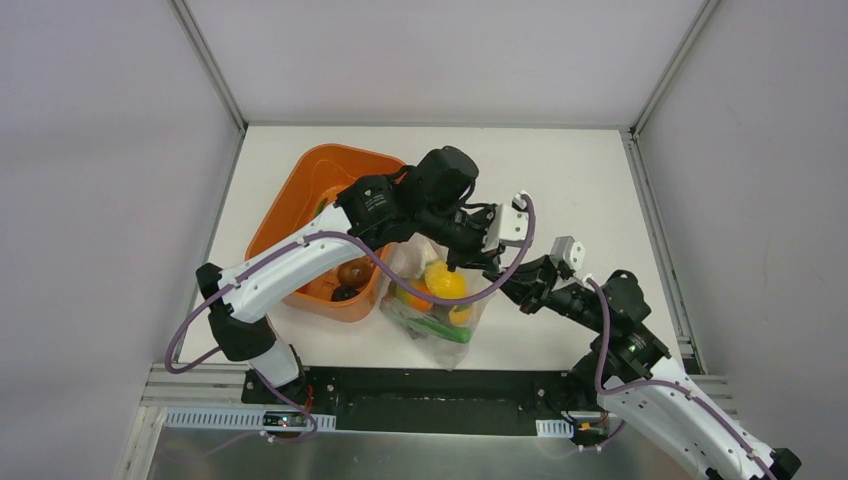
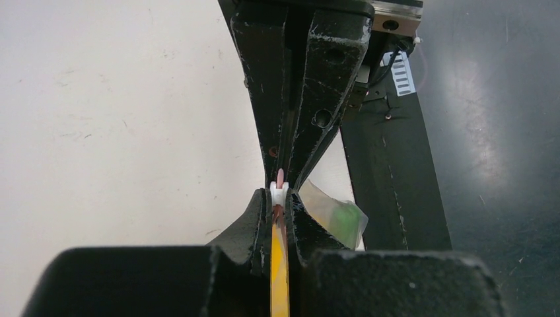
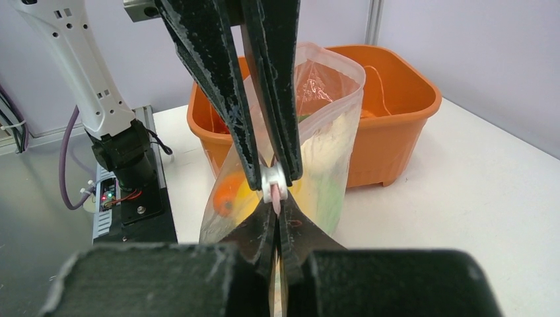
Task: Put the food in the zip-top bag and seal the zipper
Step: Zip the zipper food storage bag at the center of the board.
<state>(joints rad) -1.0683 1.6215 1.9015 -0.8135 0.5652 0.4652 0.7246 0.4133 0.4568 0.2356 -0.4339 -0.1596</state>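
Near desk (image 1: pixel 560 180) edge, centre: clear zip-top bag (image 1: pixel 440 352) upright, top edge held up. Yellow fruit (image 1: pixel 445 282), orange fruit (image 1: pixel 415 298) and green pod (image 1: pixel 440 330) inside.

At bag mouth: both claws meet tip to tip on pink zipper (image 3: pixel 275 206). Right claw (image 3: pixel 277 223) pinched tight on strip. Left claw (image 2: pixel 279 212) clamped closed at white slider (image 3: pixel 274 183).

Farther back, toward left edge: orange basket (image 1: pixel 300 190) just beside bag. Brown round fruit (image 1: pixel 353 272) and dark piece (image 1: pixel 345 293) in its near end.
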